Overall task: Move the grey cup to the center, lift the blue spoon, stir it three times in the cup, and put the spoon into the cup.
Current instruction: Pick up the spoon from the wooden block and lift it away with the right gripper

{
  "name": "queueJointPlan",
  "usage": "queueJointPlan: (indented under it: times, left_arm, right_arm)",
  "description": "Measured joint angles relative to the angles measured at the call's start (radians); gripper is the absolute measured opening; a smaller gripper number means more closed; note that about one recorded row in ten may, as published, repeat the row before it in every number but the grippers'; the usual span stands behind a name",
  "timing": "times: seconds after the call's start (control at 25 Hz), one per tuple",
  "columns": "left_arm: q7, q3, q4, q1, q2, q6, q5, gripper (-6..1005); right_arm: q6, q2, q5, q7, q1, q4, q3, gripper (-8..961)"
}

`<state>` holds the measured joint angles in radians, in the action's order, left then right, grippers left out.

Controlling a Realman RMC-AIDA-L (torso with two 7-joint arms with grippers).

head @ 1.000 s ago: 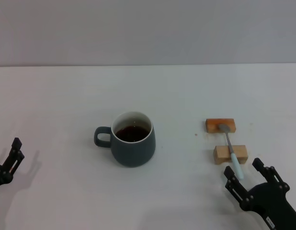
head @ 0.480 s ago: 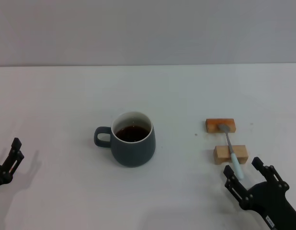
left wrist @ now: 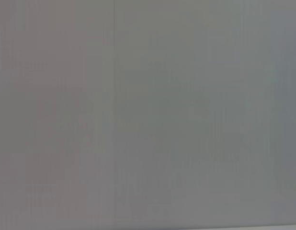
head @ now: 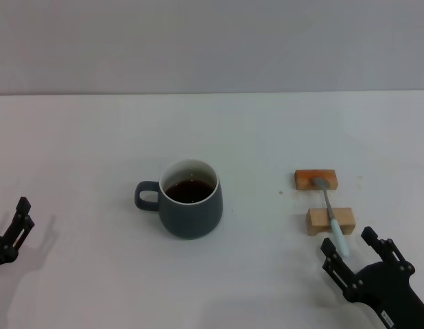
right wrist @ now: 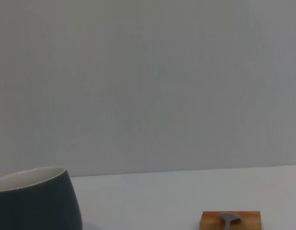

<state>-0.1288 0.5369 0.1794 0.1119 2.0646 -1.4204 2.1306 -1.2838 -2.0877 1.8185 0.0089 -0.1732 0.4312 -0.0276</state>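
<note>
While the right claw (head: 354, 255) hovers spread apart, the blue spoon's handle end lies between its fingertips.

Very little differs across the second. The left claw (head: 18, 223), low at the near left edge of the white tabletop (head: 267, 123), has stayed still, its black fingertips (head: 22, 205) sitting at the same height as before. The right claw (head: 354, 255) has stayed still too, leaving the pale-blue handle end of the slim blue spoon (head: 332, 223) still between its fingertips.
</note>
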Motion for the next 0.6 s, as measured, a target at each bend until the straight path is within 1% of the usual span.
queueJointPlan:
  times: [0.44, 0.6]
  left_arm:
    - [0.000, 0.000, 0.000, -0.001, 0.000, -0.002, 0.000, 862]
    - [0.000, -0.005, 0.000, -0.001, 0.000, -0.003, 0.000, 862]
  right_arm:
    - [0.000, 0.000, 0.000, 0.004, 0.002, -0.001, -0.007, 784]
    - [0.000, 0.001, 0.000, 0.043, 0.001, -0.009, -0.004, 784]
